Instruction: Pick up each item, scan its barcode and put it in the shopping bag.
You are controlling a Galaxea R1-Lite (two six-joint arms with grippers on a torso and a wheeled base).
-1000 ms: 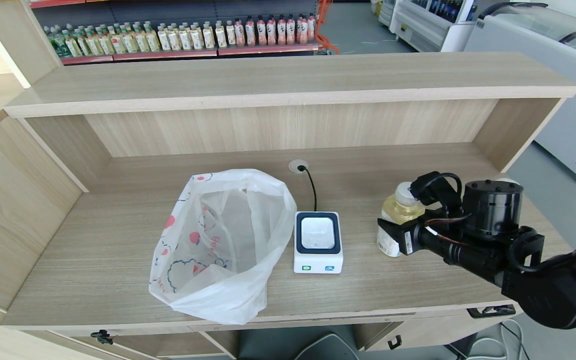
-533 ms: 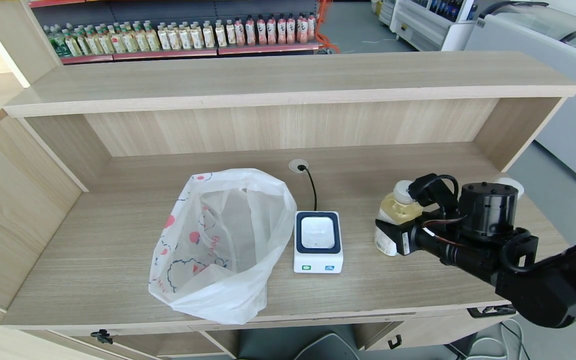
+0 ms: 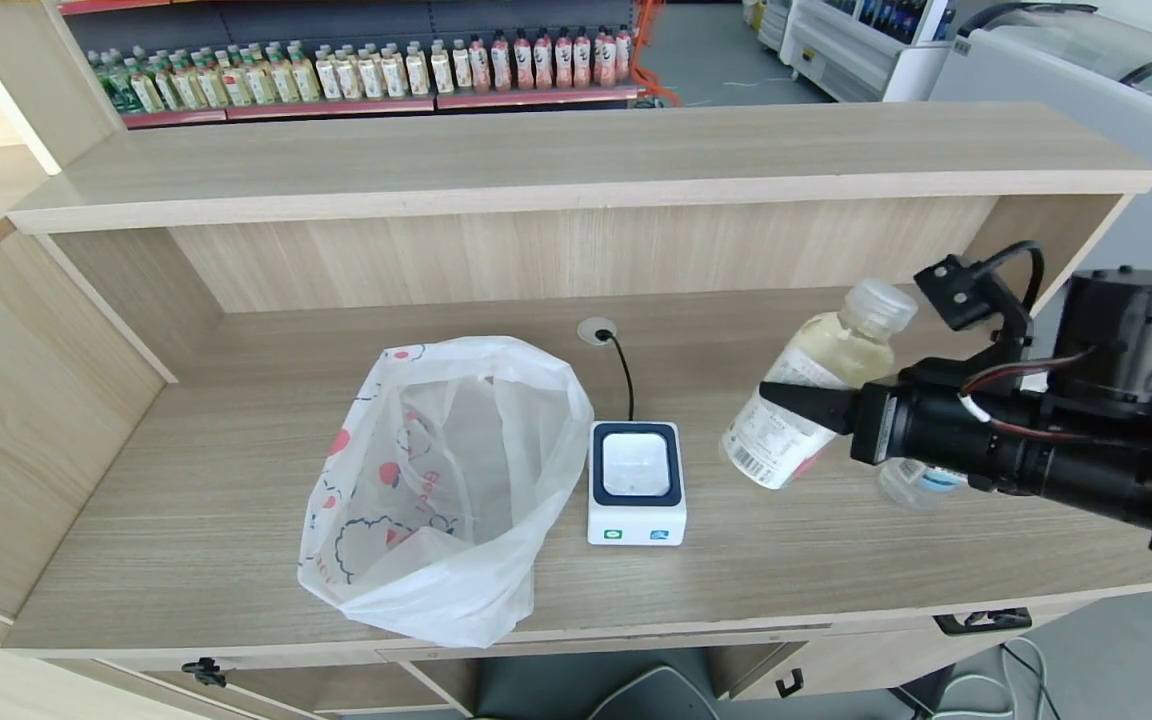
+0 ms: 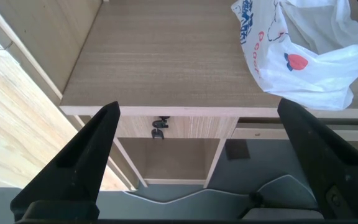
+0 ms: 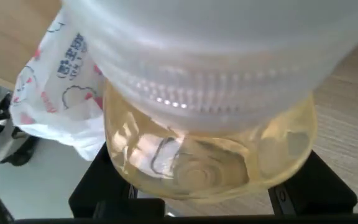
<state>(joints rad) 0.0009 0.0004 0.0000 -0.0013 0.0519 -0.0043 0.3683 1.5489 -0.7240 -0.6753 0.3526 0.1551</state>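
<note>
My right gripper (image 3: 804, 402) is shut on a clear bottle of pale yellow drink (image 3: 826, 360) with a white cap. It holds the bottle tilted in the air, base toward the white barcode scanner (image 3: 636, 482), to the scanner's right. In the right wrist view the bottle (image 5: 210, 143) is seen from close up, with the shopping bag (image 5: 61, 93) behind it. The white printed shopping bag (image 3: 446, 480) stands open to the left of the scanner. My left gripper (image 4: 201, 155) is held open in front of the counter, to the left of the bag (image 4: 303, 56).
A second clear bottle (image 3: 911, 482) lies on the counter, partly hidden behind my right arm. The scanner's black cable (image 3: 624, 375) runs to a grommet at the back. A raised wooden ledge (image 3: 576, 150) walls the counter's far side and both ends.
The right arm has lifted the bottle off the counter, raising and tilting it. The second bottle behind it has come into sight.
</note>
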